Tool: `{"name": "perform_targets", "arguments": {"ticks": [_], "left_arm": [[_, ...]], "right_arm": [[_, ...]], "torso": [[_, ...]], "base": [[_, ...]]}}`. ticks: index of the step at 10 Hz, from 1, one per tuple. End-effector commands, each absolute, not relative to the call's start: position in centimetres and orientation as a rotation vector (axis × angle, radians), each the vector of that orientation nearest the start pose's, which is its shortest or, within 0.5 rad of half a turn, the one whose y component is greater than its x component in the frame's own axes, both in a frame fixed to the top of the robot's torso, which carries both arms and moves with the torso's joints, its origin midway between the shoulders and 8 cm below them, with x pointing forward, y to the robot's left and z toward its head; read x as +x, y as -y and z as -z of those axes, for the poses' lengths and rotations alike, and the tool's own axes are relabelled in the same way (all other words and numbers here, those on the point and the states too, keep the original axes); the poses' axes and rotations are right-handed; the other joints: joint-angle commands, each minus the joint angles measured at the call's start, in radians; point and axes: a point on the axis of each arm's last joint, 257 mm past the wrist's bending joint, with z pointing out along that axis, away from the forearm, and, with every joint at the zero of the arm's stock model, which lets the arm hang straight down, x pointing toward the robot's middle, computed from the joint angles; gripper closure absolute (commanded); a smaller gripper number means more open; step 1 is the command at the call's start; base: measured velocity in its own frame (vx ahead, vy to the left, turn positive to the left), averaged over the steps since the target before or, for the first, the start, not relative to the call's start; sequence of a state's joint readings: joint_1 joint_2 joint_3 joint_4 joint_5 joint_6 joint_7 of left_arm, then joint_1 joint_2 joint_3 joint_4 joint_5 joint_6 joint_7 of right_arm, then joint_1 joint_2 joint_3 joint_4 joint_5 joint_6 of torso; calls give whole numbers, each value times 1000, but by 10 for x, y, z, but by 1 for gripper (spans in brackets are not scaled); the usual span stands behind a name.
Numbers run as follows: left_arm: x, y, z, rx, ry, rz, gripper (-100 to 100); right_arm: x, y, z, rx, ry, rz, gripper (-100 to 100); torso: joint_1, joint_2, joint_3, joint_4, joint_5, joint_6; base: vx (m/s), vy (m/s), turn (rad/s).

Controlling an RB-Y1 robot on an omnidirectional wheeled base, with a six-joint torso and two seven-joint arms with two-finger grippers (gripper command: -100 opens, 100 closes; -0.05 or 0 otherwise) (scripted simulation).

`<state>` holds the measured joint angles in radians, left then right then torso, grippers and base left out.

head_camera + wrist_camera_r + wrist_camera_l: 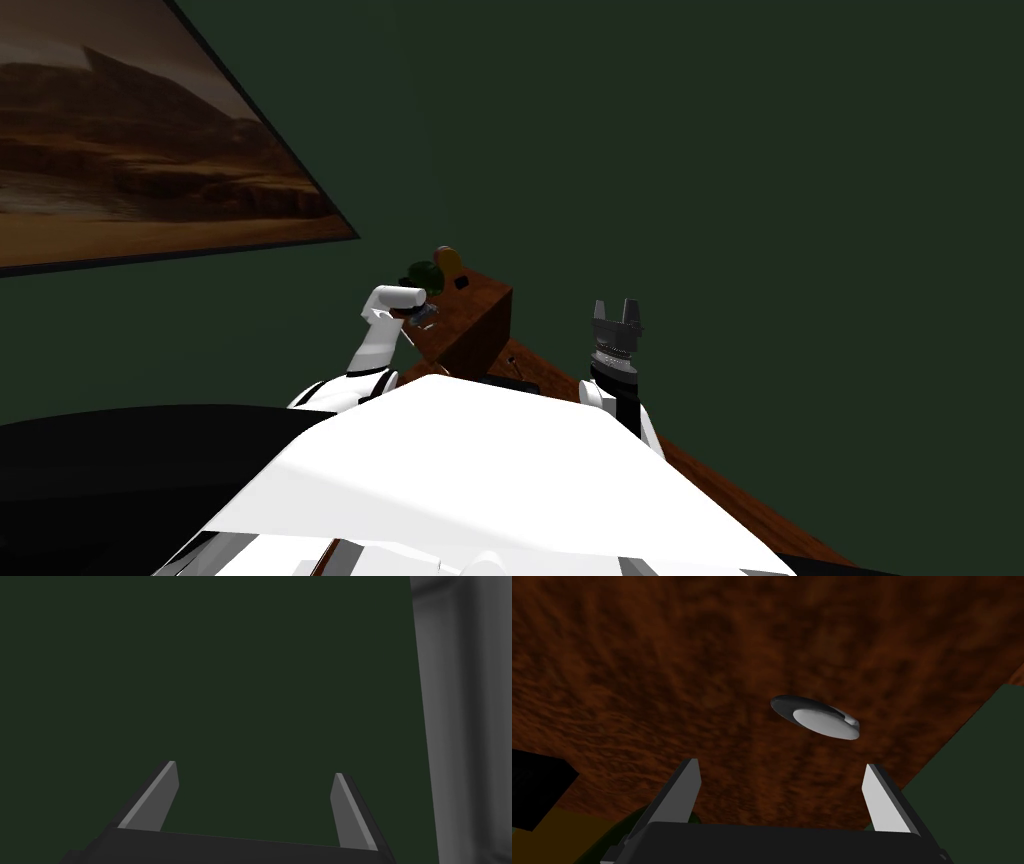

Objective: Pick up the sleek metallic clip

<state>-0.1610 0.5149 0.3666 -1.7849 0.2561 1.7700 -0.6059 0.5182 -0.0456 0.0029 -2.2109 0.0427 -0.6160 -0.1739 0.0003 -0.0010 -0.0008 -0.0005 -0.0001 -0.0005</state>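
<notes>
A small flat oval clip (818, 717), silver on a darker grey base, lies on a reddish-brown wooden top (662, 666). My left gripper (782, 773) is open and hovers just short of the clip, which sits a little ahead of the gap and toward one finger; nothing is between the fingers. In the head view the left gripper (425, 315) reaches over the raised brown wooden cabinet (480, 325). My right gripper (616, 310) is held up to the right of the cabinet, and in the right wrist view the right gripper (255, 778) is open and empty.
On the cabinet's far end sit a dark green round object (424, 274), an orange-brown one (447, 262) and a small black block (461, 283). A lower wooden surface (700, 470) runs to the right. A dark green wall (700, 150) stands close behind, with a landscape picture (130, 150) at left.
</notes>
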Motion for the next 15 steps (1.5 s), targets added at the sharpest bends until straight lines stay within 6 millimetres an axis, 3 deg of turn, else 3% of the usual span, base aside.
{"name": "perform_targets", "arguments": {"ticks": [1, 6, 7, 8, 9, 15], "left_arm": [[353, -488, 289, -1619, -2317, -134, -100], [316, -485, 302, -1701, -2432, -196, -100], [321, -486, 300, -1690, -2416, -187, -100], [319, -486, 300, -1693, -2421, -190, 0], [318, -496, 305, -1703, -2413, -193, -100], [309, -530, 320, -1756, -2379, -199, -100]], "right_arm": [[337, 269, -9, 640, -617, -1448, 0], [337, 269, -9, 640, -617, -1448, 0], [337, 269, -9, 640, -617, -1448, 0], [337, 269, -9, 640, -617, -1448, 0], [337, 269, -9, 640, -617, -1448, 0], [337, 269, -9, 640, -617, -1448, 0]], "torso": [[0, 0, 0, 0, 0, 0], [0, 0, 0, 0, 0, 0], [0, 0, 0, 0, 0, 0], [0, 1, 1, 0, 0, 0], [0, 1, 1, 0, 0, 0], [-1, 3, 2, 1, 0, 0]], "base": [[29, -6, -39], [27, -8, -21], [0, 0, 0], [0, 0, 0], [-14, -21, -109], [-24, -32, -75]]}}
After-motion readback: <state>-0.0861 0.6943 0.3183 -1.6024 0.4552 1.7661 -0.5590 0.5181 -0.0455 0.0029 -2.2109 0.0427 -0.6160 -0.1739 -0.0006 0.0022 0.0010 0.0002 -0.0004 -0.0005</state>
